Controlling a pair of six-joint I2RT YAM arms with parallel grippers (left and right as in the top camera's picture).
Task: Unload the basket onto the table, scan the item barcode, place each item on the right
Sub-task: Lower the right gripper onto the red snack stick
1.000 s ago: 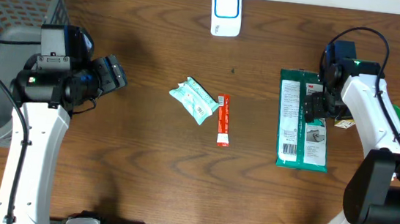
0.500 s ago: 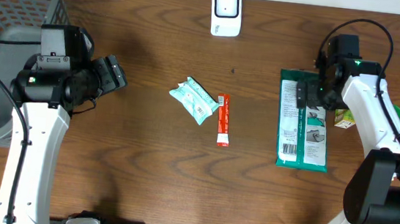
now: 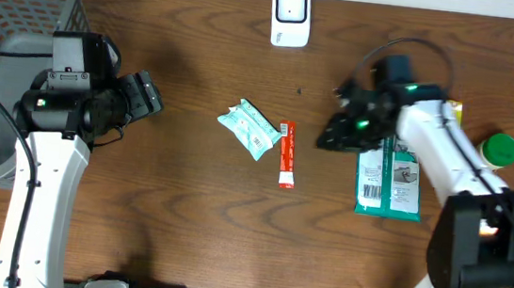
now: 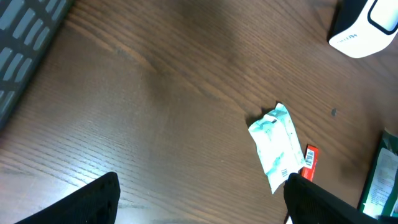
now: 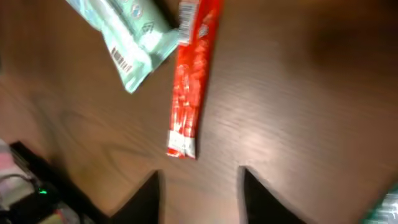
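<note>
While my right gripper [image 5: 199, 183] hovers just right of the stick [image 5: 189, 87], nearer it than the left gripper [image 3: 146, 96], its jaws stand apart and empty. The stick lies flat mid-table beside the packet [image 5: 121, 31], its long axis running straight ahead of my fingers, so I'd close across its width.

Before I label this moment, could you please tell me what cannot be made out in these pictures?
- Overhead: the right arm covers the upper part of the green package and most of the small yellow box.
- Overhead: the barcode on the teal pouch is too small to read.
- Right wrist: blur makes the print on the red stick packet unreadable.
- Left wrist: the scanner is cut off by the top right corner.
</note>
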